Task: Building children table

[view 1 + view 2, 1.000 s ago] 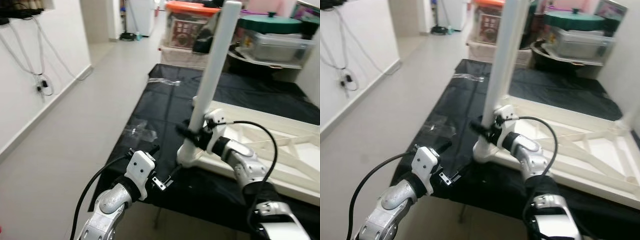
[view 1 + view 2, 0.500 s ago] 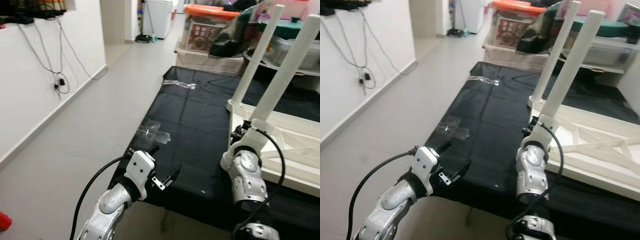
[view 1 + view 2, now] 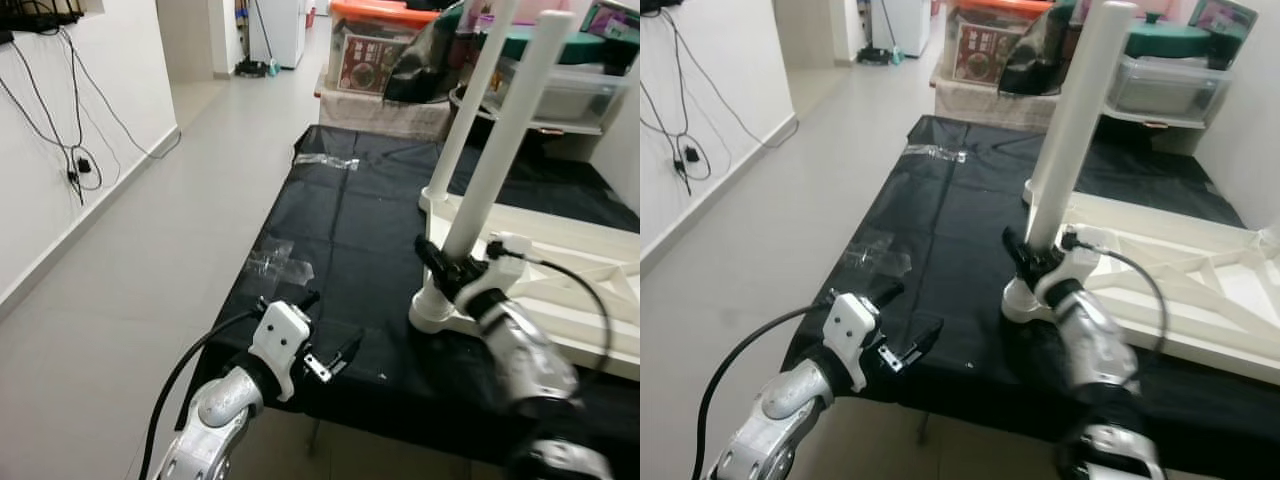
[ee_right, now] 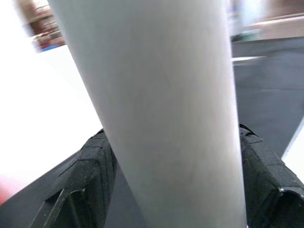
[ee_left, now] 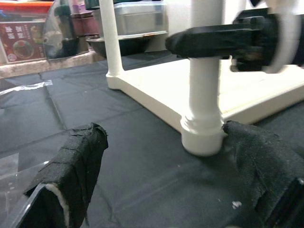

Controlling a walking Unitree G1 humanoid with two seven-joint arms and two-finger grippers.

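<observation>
Left eye view: the white children's table lies upside down on the black-covered counter, toward its right side, with two white legs standing upright. The right hand is clamped around the nearer leg low down, just above the round socket at the table's corner. The farther leg rises behind it. The left hand hovers at the counter's near edge, fingers spread wide, gripping nothing. A crumpled clear plastic wrap lies by the counter's left edge; storage boxes sit beyond the far edge.

Right eye view: same scene, with the right hand's black fingers wrapped on the leg near its base, the left hand open at the near edge.

Left wrist view: between two parted black fingertips, the near leg's base sits in its socket on the black cover, and the right hand pinches the leg above it. The second leg stands at the frame's far corner.

Right wrist view: the white leg sits squarely between both fingers, which press against either side.
</observation>
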